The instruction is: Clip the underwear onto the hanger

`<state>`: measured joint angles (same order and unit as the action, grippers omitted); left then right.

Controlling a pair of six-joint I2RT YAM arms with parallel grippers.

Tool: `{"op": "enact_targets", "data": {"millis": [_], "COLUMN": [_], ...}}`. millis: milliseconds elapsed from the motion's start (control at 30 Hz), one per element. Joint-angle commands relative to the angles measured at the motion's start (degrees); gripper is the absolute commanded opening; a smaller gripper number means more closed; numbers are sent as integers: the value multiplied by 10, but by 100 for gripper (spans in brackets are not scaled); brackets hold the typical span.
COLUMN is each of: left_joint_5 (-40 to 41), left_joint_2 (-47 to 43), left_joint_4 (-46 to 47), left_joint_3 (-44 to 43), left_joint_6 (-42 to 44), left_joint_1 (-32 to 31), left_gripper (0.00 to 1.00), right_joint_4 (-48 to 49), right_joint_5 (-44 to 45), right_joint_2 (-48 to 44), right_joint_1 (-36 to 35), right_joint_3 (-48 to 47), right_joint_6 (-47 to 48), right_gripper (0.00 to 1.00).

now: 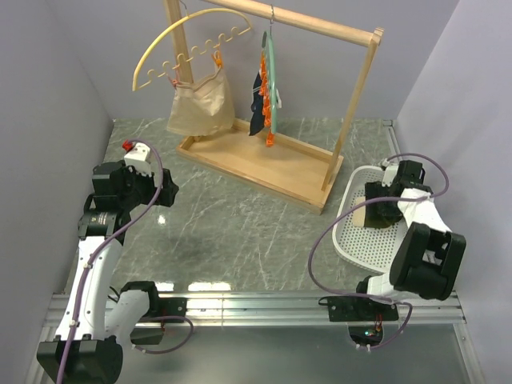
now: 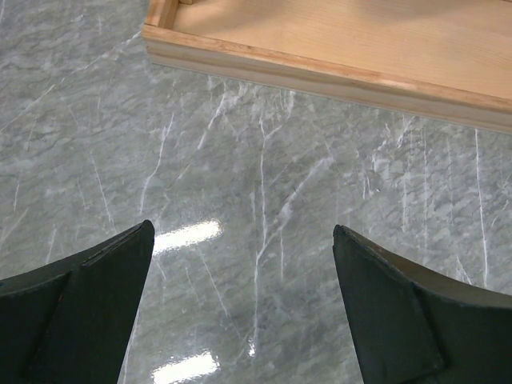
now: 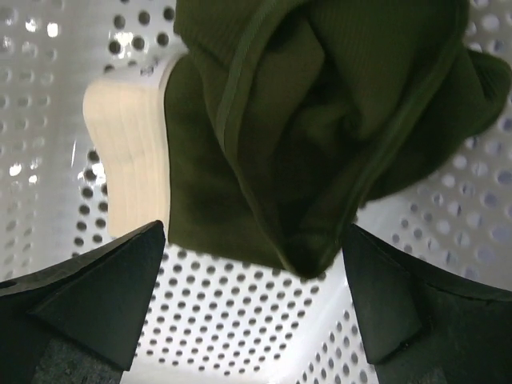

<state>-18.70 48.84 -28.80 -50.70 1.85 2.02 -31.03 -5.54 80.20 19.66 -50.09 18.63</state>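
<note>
Grey marbled counter, walled on three sides. Noted at far centre: wooden rack, teal hanger hooked on its rail, orange clips alongside. Found at near right: olive underwear, crumpled in white perforated basket. Right gripper poised over it, released, jaws spread. Left gripper likewise spread wide over bare counter at left.

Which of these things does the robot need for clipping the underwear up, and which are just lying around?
For the job:
- green underwear
- teal hanger with orange clips
- right gripper, open over the underwear

Just lying about:
- yellow hanger
- beige garment
- navy garment
- white basket under the underwear
- left gripper, open over the table
</note>
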Motion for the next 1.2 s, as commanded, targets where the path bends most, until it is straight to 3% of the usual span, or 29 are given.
{"op": "enact_targets", "data": {"millis": [0,167,267,367,400,500,800,1167], "left_joint_5": [-15,-16,-19,-22,-23,-24,-53,-102], "left_joint_2": [-9,-6,0,6,7,12,21,16], "left_joint_4": [-1,-4,-6,-6,-6,-6,-11,11], "left_joint_3": [-7,-10,-16,-23,-27,-34,-49,-55], "left_joint_6": [0,2,3,3,3,1,-5,-38], "left_joint_1": [1,1,1,1,1,1,1,1], "left_gripper": [99,99,99,99,99,99,99,99], "right_joint_4": [39,65,62,48,43,0,-241,-403], "right_joint_5": [-16,-13,-19,-26,-28,-49,-219,-435], "right_joint_2": [30,71,84,87,75,16,-200,-256], "right_joint_1": [1,1,2,2,2,2,2,-24], "right_joint_3": [-33,-19,-7,5,7,5,-112,-275], "right_joint_6": [-8,-5,3,20,26,41,115,123], "right_gripper": [98,91,79,54,32,0,0,0]}}
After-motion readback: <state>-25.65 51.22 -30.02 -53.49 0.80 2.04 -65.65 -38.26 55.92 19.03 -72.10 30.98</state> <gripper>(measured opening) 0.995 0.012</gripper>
